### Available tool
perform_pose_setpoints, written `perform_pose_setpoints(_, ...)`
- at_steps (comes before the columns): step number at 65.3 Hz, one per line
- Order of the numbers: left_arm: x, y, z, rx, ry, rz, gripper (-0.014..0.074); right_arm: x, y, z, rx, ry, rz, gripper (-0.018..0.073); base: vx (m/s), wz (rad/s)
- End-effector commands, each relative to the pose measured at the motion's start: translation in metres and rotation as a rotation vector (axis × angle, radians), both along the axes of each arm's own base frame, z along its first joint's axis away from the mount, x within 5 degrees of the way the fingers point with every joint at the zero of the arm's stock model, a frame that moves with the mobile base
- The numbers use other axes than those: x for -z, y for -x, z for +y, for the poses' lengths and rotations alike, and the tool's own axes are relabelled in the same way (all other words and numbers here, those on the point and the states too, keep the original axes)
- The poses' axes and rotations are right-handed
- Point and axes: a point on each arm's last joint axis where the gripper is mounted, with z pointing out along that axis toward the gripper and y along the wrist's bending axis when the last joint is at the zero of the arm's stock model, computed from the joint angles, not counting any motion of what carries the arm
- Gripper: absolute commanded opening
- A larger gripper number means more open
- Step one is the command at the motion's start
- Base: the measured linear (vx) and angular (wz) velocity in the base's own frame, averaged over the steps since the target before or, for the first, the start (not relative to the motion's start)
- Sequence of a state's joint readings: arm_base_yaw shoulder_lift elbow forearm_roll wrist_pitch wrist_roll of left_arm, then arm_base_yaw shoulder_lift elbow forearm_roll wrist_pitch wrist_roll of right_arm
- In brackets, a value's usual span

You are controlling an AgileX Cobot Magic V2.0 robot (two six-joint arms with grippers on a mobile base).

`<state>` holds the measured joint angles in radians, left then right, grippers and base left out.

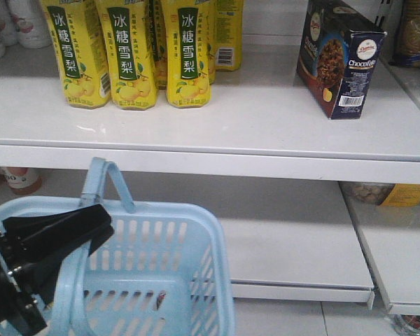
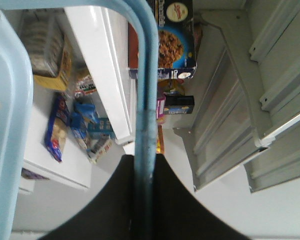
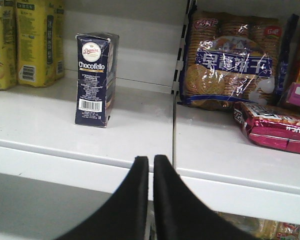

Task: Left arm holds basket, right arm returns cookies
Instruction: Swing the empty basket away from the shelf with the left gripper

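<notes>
The tall navy cardboard cookie box (image 3: 96,79), marked "Chocofello" with an oval "Danisa"-like logo and a barcode, stands upright on the white shelf (image 1: 252,119), right of yellow drink bottles (image 1: 136,52) bearing Chinese characters. The return looks done. The right gripper (image 3: 150,165) hangs empty, fingers pressed together; retreat seems next. The left gripper (image 2: 146,165) pinches the light blue slotted plastic basket (image 1: 196,231) by its hoop handle (image 2: 147,75).

A: Where does the front view look from?
B: From above the basket (image 1: 161,273), facing the white shelf (image 1: 217,126) at close range.
A: The wrist views?
B: The left looks along a basket handle (image 2: 147,100), turned sideways. The right faces the shelf level-on. All three show the cookies (image 3: 95,77).
</notes>
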<state>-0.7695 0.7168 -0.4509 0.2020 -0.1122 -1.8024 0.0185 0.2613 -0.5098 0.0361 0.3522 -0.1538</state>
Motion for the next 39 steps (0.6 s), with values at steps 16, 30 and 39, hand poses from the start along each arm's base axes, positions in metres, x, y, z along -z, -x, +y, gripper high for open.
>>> perform_pose_setpoints(16, -0.021, 0.003, 0.035, -0.172, -0.174, -0.256, -0.0003, -0.014, 0.0, -0.001, 0.012, 0.004, -0.083, -0.0006, 0.0, 0.0)
perform_pose_setpoints(30, -0.025, 0.004, 0.057, -0.321, -0.235, -0.297, -0.0003, -0.014, 0.0, -0.001, 0.012, 0.004, -0.083, -0.0006, 0.0, 0.0)
perform_pose_setpoints(39, -0.026, 0.003, 0.066, -0.401, -0.24, -0.298, -0.0003, -0.014, 0.0, -0.001, 0.012, 0.004, -0.083, -0.0006, 0.0, 0.0)
